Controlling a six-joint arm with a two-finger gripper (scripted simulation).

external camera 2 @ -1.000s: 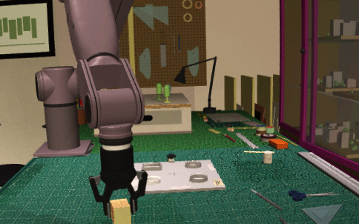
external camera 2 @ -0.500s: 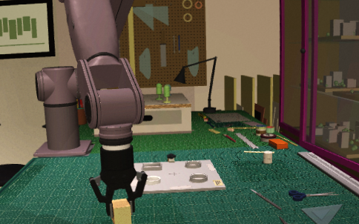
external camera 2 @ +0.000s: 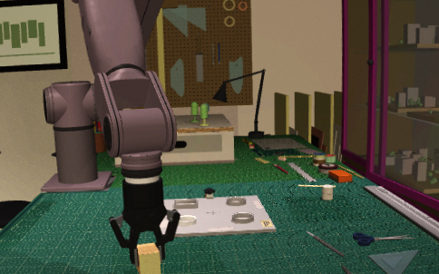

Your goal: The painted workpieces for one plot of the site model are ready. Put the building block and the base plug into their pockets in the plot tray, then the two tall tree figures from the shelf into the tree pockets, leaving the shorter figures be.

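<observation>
At the front left of the green mat, a tan building block (external camera 2: pixel 148 257) stands on the mat. I have my gripper (external camera 2: pixel 148 254) closed around it. Just behind and to the right lies the white plot tray (external camera 2: pixel 219 214), with a rectangular pocket and three round ringed pockets. A small dark-topped base plug (external camera 2: pixel 209 192) stands at the tray's back edge. Two green tree figures (external camera 2: pixel 199 112) stand on the pale shelf block at the back of the bench. I cannot make out any shorter figures there.
Behind the work, a pegboard with tools and a black desk lamp (external camera 2: pixel 245 97) stand at the wall. My arm's base (external camera 2: pixel 75 136) is back left. To the right lie a white cylinder (external camera 2: pixel 327 192), an orange block (external camera 2: pixel 340 175), scissors (external camera 2: pixel 378 237) and a glass cabinet.
</observation>
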